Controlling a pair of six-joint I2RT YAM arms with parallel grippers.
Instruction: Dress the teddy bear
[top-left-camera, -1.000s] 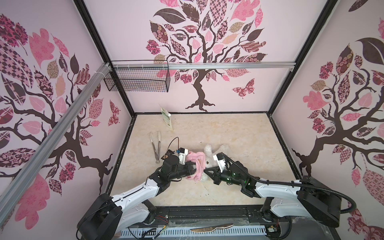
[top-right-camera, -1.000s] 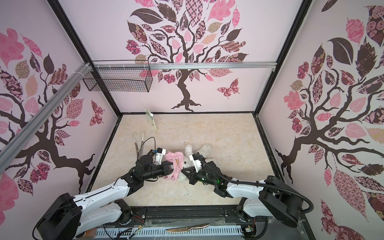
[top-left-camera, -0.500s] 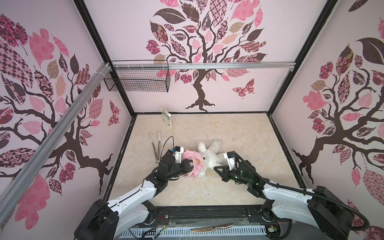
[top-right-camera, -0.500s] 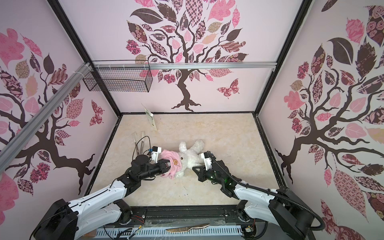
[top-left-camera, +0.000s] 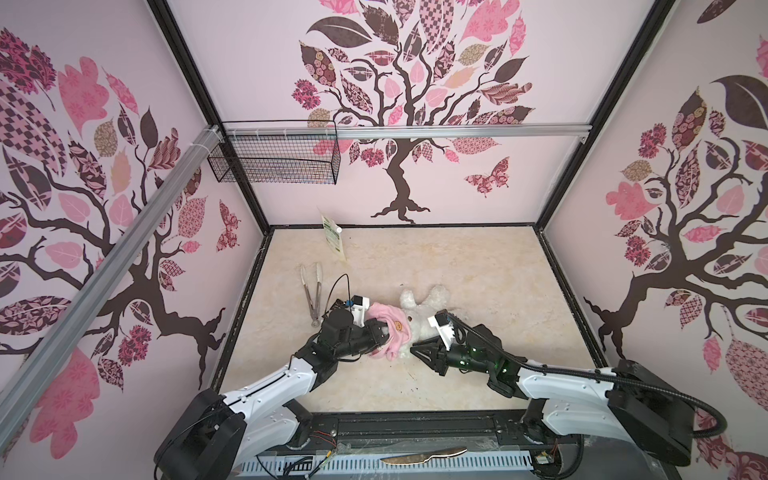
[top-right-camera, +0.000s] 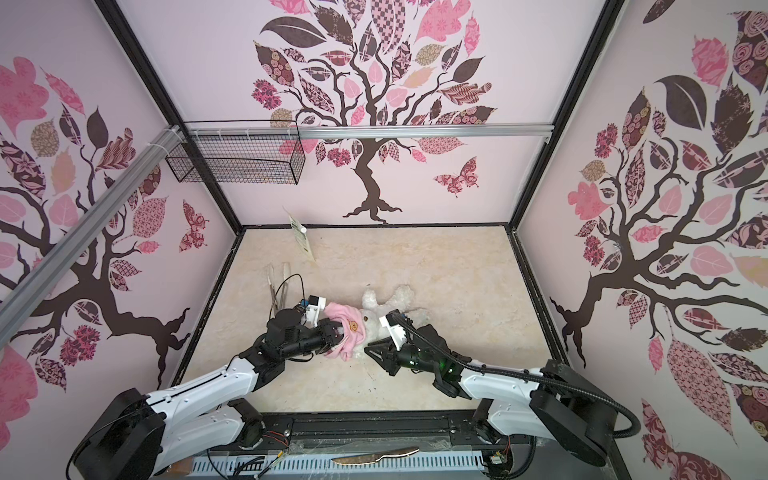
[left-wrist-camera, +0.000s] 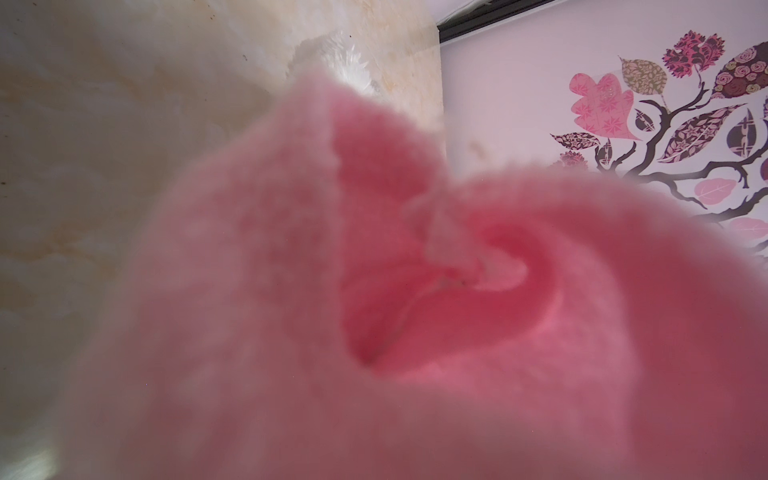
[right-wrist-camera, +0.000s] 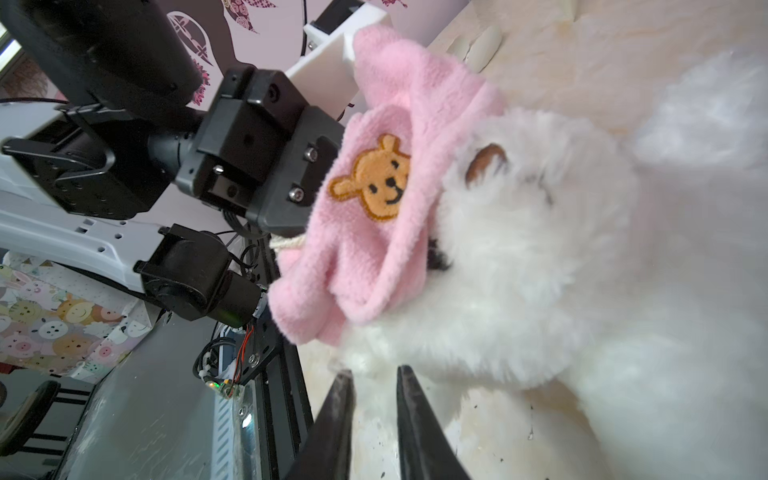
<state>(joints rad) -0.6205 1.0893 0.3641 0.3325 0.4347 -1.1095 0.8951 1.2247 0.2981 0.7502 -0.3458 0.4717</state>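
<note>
Marble-look worktop (top-left-camera: 478, 270). Teddy bear (top-left-camera: 422, 322) soft, light; I'd grip a limb. Left hand (top-left-camera: 378, 332) clamps pink hoodie (right-wrist-camera: 382, 232); right hand (right-wrist-camera: 374, 376) slightly open, empty.

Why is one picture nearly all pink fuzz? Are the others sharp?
Left wrist view: the hoodie is so close to the lens that it is out of focus; right wrist view: its patch is crisp, the bear blurs toward the edge; both top views: sharp, evenly lit, stretched at the edges.

tongs (top-left-camera: 314, 309), a leaning tube (top-left-camera: 333, 239), wire basket (top-left-camera: 272, 162), knife (top-left-camera: 419, 454)
</note>
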